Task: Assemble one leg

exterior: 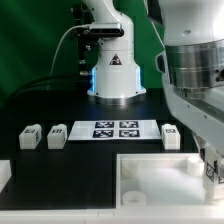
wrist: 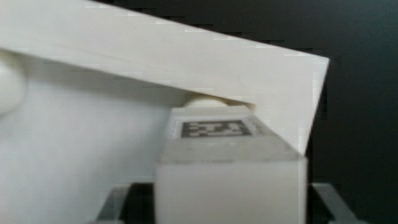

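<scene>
White plastic fills most of my wrist view: the leg (wrist: 222, 175) stands between the fingers (wrist: 127, 206), which are closed against its two sides and have it in their grip, its black-and-white tag (wrist: 217, 128) facing the camera. A rounded peg (wrist: 212, 101) on the leg's end sits right at a corner of the white panel (wrist: 143, 90); I cannot tell whether it touches the panel. In the exterior view I see the arm (exterior: 190, 60) hanging large at the exterior view's right, with the fingers (exterior: 211, 168) low beside the near right part of the panel (exterior: 150, 178), which lies on the black surface (exterior: 60, 165) at the near edge. From that side the held leg is visible to me. Farther back, the marker board (exterior: 115, 129) lies flat in the middle, in front of the arm's base (exterior: 113, 75). At the exterior view's left of the board I see one loose leg (exterior: 57, 135) just beside it and a second loose leg (exterior: 30, 136) a little farther out, the two side by side and apart. A third loose leg (exterior: 170, 136) lies just beside the board's right end. A green backdrop (exterior: 30, 40) closes off the far side.
</scene>
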Action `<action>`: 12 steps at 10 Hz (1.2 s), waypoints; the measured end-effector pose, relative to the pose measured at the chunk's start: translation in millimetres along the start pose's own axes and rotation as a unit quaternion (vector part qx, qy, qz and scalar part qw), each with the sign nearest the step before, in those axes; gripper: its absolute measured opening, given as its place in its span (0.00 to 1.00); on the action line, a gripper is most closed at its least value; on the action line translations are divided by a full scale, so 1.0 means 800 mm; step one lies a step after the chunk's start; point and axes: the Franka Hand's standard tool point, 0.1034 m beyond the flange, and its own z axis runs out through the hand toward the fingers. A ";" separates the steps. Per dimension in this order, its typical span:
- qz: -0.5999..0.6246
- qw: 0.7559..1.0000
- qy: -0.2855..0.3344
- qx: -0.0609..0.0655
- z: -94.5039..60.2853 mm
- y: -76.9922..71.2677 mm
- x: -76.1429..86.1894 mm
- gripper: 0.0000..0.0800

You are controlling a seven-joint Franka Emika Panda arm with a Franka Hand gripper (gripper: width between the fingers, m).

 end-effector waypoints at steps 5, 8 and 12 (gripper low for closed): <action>-0.058 0.998 -0.002 -0.001 0.000 0.001 -0.007 0.65; -0.297 0.955 0.007 -0.006 -0.014 0.000 -0.021 0.80; -0.605 0.795 0.036 -0.027 -0.008 -0.004 -0.016 0.81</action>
